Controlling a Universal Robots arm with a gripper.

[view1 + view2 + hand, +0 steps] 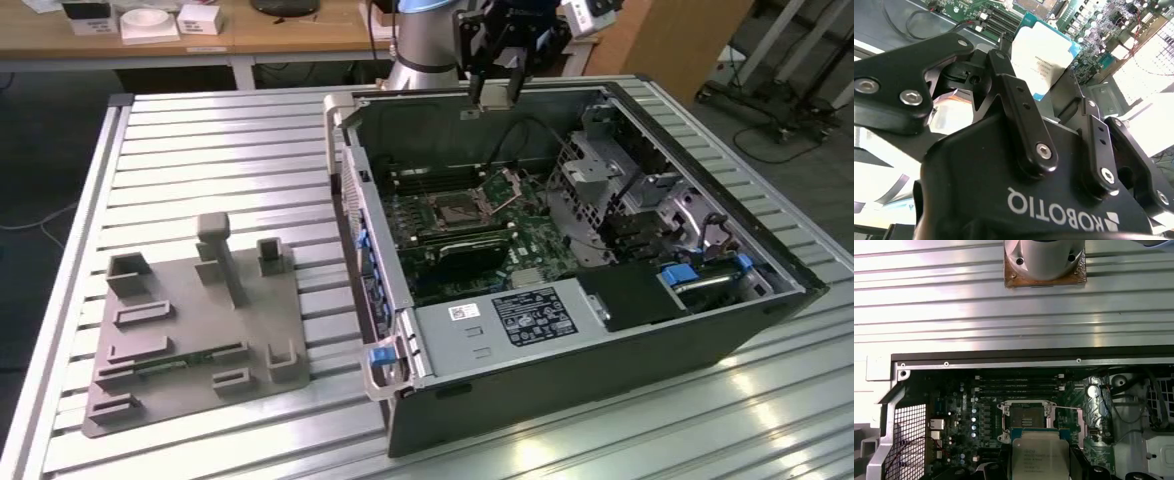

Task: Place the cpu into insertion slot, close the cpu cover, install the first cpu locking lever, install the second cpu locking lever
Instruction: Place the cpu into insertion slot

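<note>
Cpu (1040,457) is clamped by two opposite edges in the gripper (495,92), its silvery face shown flat-on in the first wrist view; being square, no long axis is marked; in the exterior view it is held level above the far wall of the open computer case (574,400) on the table (214,150), well apart from the insertion slot (454,212); the cpu cover (511,186) is raised at the slot's side toward the exterior view's right; open room is left above.

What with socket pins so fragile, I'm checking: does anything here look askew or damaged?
Nothing stands out. The end effector grips the cpu squarely, and the insertion slot lies open and looks intact.
</note>
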